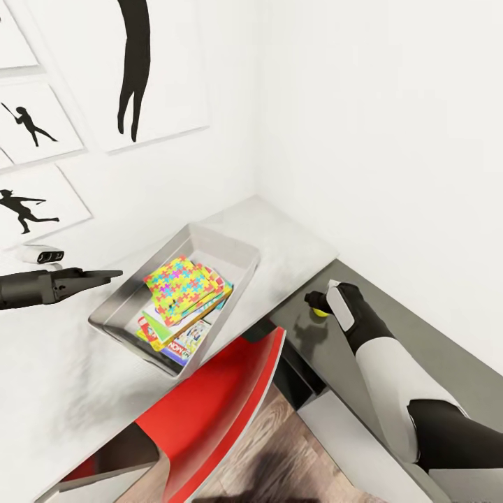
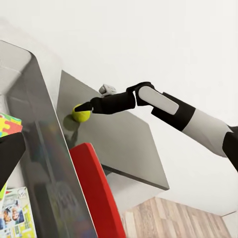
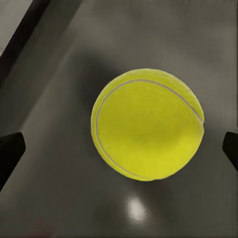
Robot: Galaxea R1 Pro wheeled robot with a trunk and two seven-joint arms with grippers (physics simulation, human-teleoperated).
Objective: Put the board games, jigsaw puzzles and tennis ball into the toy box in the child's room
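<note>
The tennis ball (image 3: 148, 124) sits on the dark grey lower section of the table (image 1: 447, 363), at about 3 o'clock from the toy box (image 1: 112, 314) in the head view. The right gripper (image 3: 119, 151) is right around it, fingers spread wide with the ball between the tips; can't quite tell if either tip is touching it yet. In the box, a jigsaw puzzle (image 1: 180, 281) lies on top of a stack of board games (image 1: 187, 342). The left gripper (image 1: 115, 274) hangs at 9 o'clock of the box over the pale top, fingers spread wide open. A red chair (image 1: 209, 412) is tucked in at 6 o'clock.
</note>
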